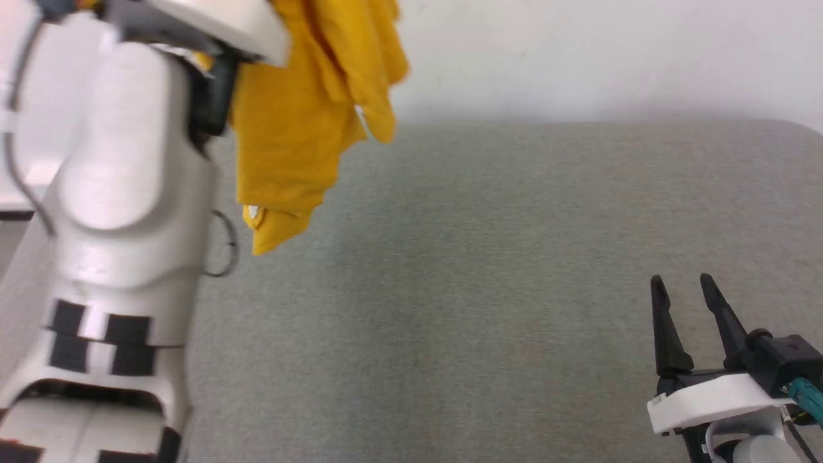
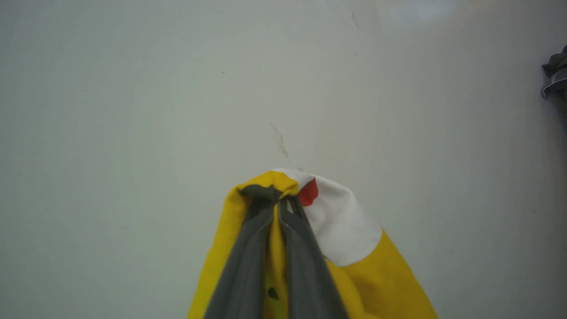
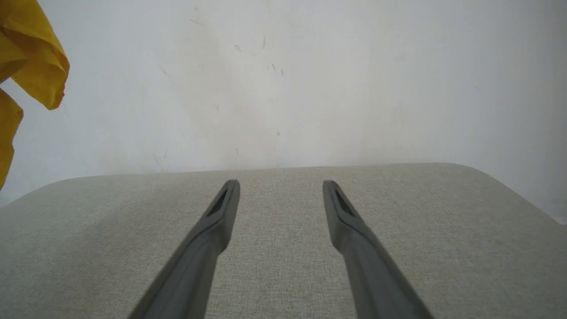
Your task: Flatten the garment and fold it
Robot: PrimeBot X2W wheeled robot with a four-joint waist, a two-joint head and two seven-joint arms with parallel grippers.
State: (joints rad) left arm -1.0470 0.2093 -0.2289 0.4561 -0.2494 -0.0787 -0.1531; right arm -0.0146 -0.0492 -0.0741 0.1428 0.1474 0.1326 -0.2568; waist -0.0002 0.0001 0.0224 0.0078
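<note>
The garment (image 1: 302, 122), a yellow T-shirt, hangs bunched in the air at the upper left of the head view, clear above the grey surface. In the left wrist view my left gripper (image 2: 275, 197) is shut on the garment (image 2: 376, 274), its two dark fingers pinching a fold beside a white patch with a red dot. A yellow edge of the garment (image 3: 31, 57) shows at the upper left of the right wrist view. My right gripper (image 1: 681, 283) stands open and empty low at the right, its fingers (image 3: 221, 212) spread over the grey surface.
A wide grey fabric-covered surface (image 1: 482, 289) spreads before me, ending at a white wall (image 1: 578, 58). My pale left arm (image 1: 109, 193) rises tall at the left. A dark object (image 2: 556, 73) shows at the right edge of the left wrist view.
</note>
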